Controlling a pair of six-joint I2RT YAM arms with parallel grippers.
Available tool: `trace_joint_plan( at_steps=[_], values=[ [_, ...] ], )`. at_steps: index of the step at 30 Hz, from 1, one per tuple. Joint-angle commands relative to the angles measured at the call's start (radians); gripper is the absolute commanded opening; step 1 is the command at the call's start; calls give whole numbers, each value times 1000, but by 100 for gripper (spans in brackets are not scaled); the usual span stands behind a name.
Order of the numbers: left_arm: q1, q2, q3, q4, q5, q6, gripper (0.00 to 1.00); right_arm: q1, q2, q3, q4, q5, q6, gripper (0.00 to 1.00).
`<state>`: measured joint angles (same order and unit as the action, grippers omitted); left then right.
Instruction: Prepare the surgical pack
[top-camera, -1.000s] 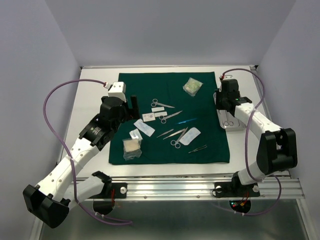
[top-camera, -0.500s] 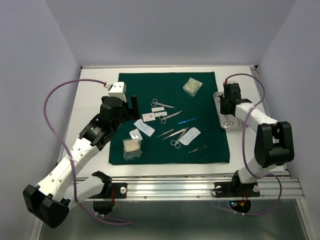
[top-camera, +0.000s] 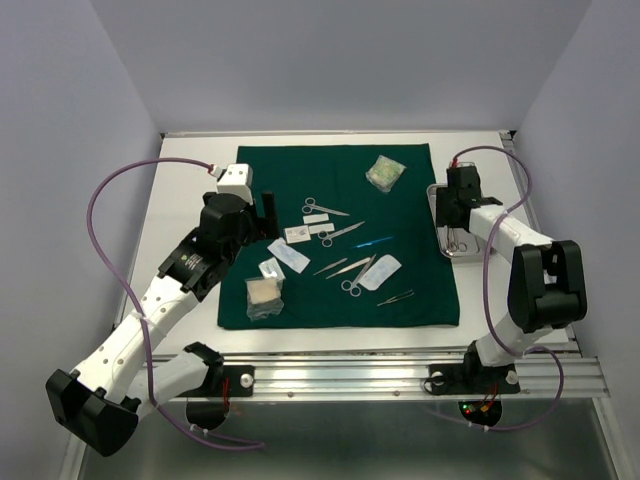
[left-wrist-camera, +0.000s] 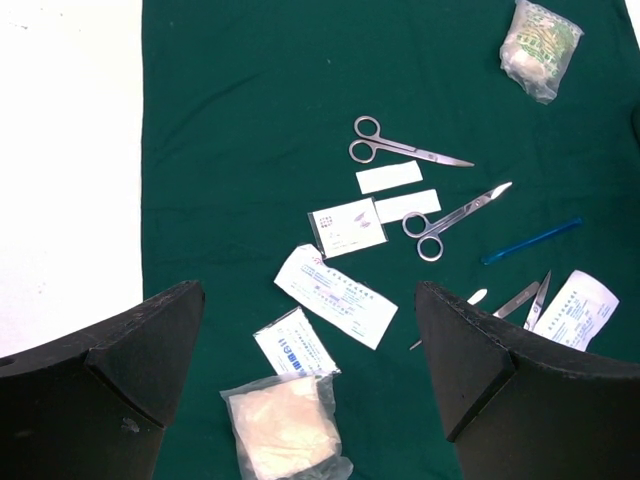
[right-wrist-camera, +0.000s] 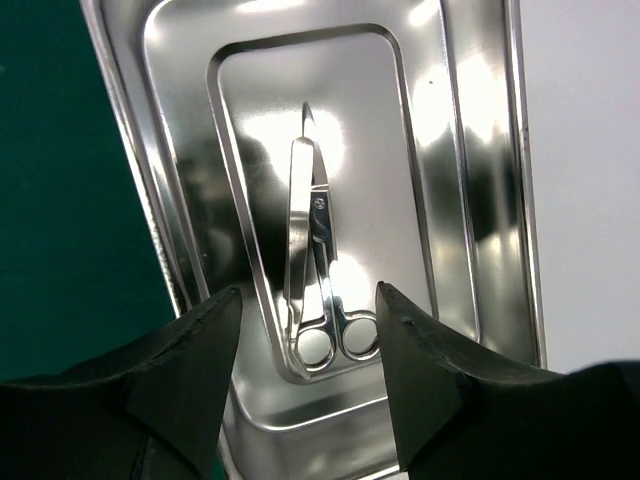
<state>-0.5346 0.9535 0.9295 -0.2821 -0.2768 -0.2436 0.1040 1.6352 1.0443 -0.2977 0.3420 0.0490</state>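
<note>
Desk (top-camera: 190, 180) carries the drape (top-camera: 300, 170), laid flat; everything below is placed against the drape.

Left hand (left-wrist-camera: 305, 290) hangs over the drape's left half, fingers wide apart, grasping nothing.

Right hand (right-wrist-camera: 308, 292) sits over the tray (right-wrist-camera: 455, 150), which rests on the desk just off the drape's right edge. Its fingers stand apart either side of one pair of scissors (right-wrist-camera: 315, 270) lying flat in the tray's well, tips pointing away from the hand. Released, not gripped.

We read the step as loading instruments into the tray, first pair in.

Left to go, around the drape's middle:
- gauze packets (left-wrist-camera: 285, 435)
- paper pouches (left-wrist-camera: 335, 295)
- loose scissors (left-wrist-camera: 405, 150), three pairs
- blue tool (left-wrist-camera: 530, 240)
- forceps (top-camera: 345, 266)

Next move, our call: lift the right hand clear of the tray, cross onto the drape and take the nearest instrument. Those lie flat on cloth, so we'd want a low, square pinch across the shank without snagging the drape.
</note>
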Motion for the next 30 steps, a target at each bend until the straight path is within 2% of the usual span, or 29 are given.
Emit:
trace_joint_plan(
  at_steps=[1,7,11,16,18,22,30],
  values=[
    [7,-4,28,21,5,23,99,32,-80,78,13,-8,51,62],
    [5,5,45,18,-10,20,99,215,-92,183,-151,32,147,64],
    [5,2,45,14,-18,17,99,336,-116,166,-254,45,230,64],
    [7,22,60,-14,-28,44,99,379,-146,125,-401,8,389,64],
    [5,28,63,-19,-41,47,99,390,-196,74,-419,-24,442,64],
    [5,30,65,-12,-33,38,99,410,-305,-10,-481,-47,650,65],
    [5,47,38,9,-12,24,99,497,-471,-176,-500,-37,923,55]
  ],
)
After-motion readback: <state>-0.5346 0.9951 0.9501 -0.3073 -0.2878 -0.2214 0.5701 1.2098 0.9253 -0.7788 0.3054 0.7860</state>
